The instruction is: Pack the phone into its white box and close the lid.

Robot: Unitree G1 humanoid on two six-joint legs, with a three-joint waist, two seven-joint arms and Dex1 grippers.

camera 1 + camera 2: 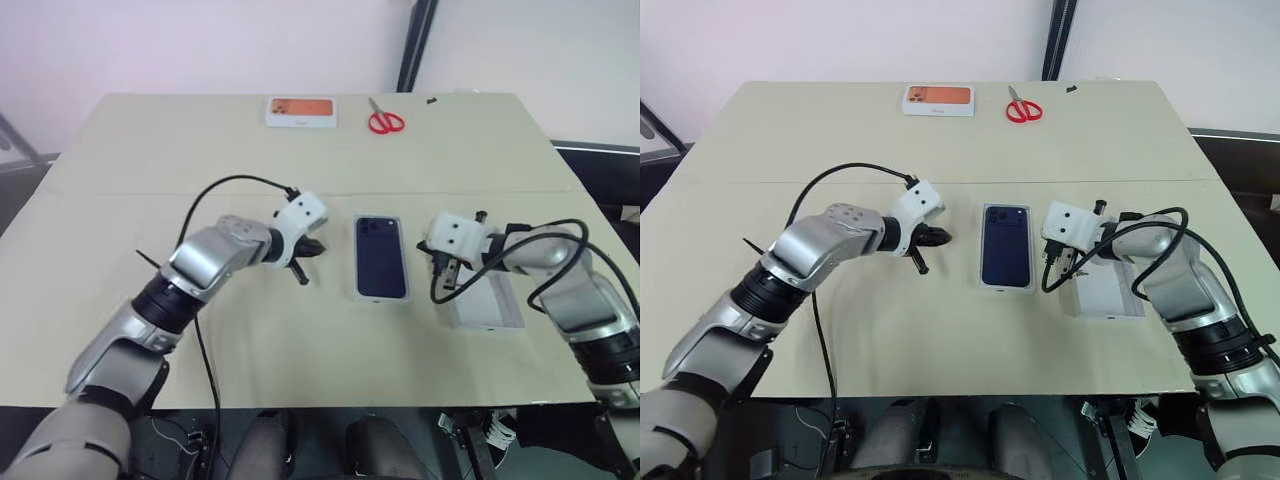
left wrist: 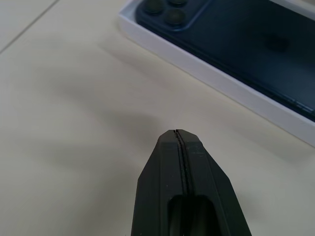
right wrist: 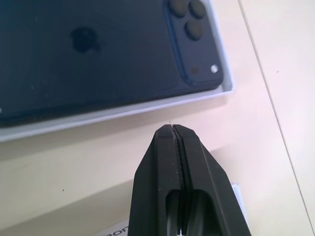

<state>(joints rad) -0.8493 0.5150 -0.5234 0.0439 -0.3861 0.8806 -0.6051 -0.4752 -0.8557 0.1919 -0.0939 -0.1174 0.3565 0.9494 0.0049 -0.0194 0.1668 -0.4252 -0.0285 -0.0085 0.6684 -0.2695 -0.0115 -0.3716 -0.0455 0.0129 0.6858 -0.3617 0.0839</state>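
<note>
Seen from above, over a beige surface (image 1: 200,380). At centre, the white box (image 1: 381,298), open, with the dark navy phone (image 1: 381,257) lying flat inside, glossy back upward, camera cluster at the far left corner. Just left of the box, the left gripper (image 1: 306,262), black fingers (image 2: 184,187) pressed fully together, holding nothing, aimed down toward the box's left edge but apart from it. Just right of the box, the right gripper (image 1: 443,277), fingers (image 3: 179,182) likewise pressed tight together and empty, tip close to the box's right wall near the camera corner. Beneath and behind the right gripper, the lid (image 1: 488,305), lying open side up, pale inside, on the surface beside the box. At the far edge, well apart, a white box with orange top (image 1: 301,111) and red-handled scissors (image 1: 384,119)
</note>
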